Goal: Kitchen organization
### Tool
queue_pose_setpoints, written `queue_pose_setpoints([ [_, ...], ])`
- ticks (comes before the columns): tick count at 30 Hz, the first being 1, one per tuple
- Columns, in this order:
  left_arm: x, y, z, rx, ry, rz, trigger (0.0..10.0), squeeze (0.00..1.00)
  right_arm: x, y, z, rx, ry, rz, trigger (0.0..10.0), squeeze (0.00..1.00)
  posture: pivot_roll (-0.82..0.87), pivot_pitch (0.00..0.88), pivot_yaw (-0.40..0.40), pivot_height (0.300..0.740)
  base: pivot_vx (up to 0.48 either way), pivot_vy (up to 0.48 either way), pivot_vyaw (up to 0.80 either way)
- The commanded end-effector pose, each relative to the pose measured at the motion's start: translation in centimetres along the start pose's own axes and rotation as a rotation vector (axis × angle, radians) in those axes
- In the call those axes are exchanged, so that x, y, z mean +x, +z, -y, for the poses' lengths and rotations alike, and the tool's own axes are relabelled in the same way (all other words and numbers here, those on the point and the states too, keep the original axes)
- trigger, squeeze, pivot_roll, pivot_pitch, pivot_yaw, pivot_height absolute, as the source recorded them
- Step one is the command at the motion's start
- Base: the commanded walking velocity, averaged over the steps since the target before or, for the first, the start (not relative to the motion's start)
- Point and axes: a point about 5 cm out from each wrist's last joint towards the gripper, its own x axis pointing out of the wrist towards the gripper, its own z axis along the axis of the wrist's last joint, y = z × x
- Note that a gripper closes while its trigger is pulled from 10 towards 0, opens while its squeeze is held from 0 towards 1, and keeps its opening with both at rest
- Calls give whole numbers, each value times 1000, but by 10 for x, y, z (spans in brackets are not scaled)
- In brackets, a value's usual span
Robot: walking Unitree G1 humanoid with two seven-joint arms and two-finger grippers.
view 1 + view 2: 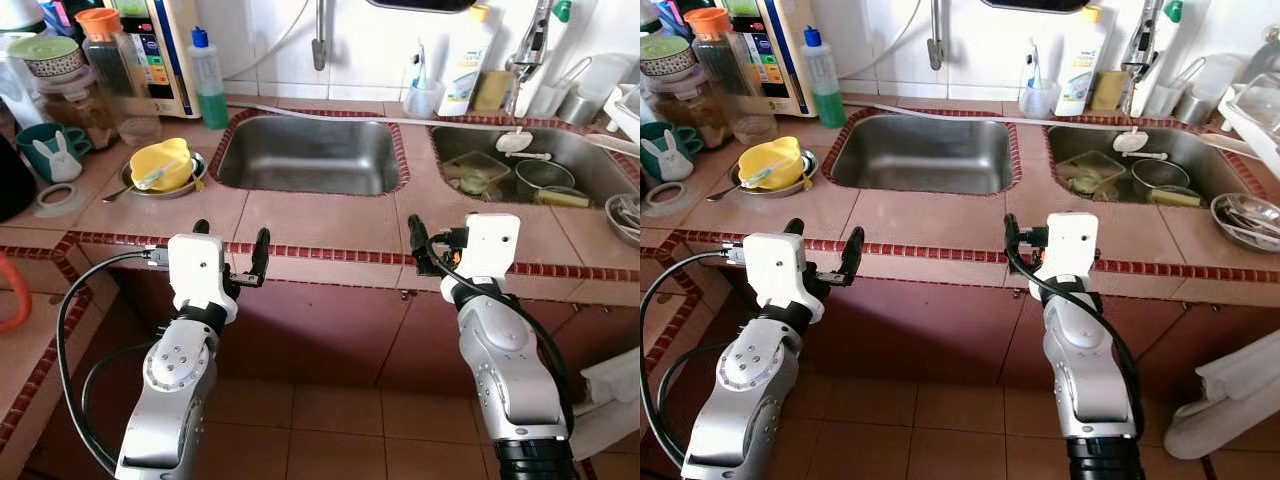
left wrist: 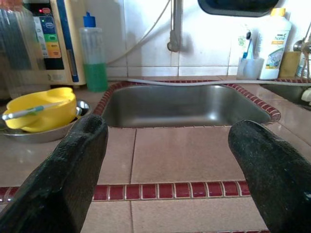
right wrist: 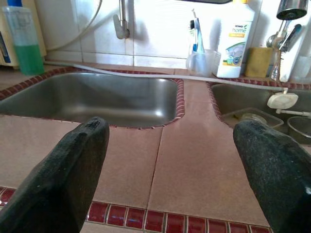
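Right end effector [image 1: 440, 245] half hidden behind its wrist, spread, left end effector [image 1: 230, 250] spread, tabletop [image 1: 320, 225] edge, yellow bowl [image 2: 41, 108] cropped.

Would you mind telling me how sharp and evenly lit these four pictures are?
Left eye view: sharp, with daylight glare on the left sink. Right eye view: equally sharp, white wall tiles nearly blown out. Left wrist view: counter crisp, left gripper's fingers soft and dark. Right wrist view: same, fingers blurred.
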Motion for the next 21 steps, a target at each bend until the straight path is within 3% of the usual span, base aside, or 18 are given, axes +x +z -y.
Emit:
queue_pose_setpoints([
  [1,0,2,1,-7,-2,7,10000,0,1,2,1,-7,4,8,10000,0,36,0,14,740,251,0,0],
  [21,0,2,2,-12,-12,2,10000,0,-1,1,-1,-9,10,6,10000,0,34,0,15,740,326,0,0],
])
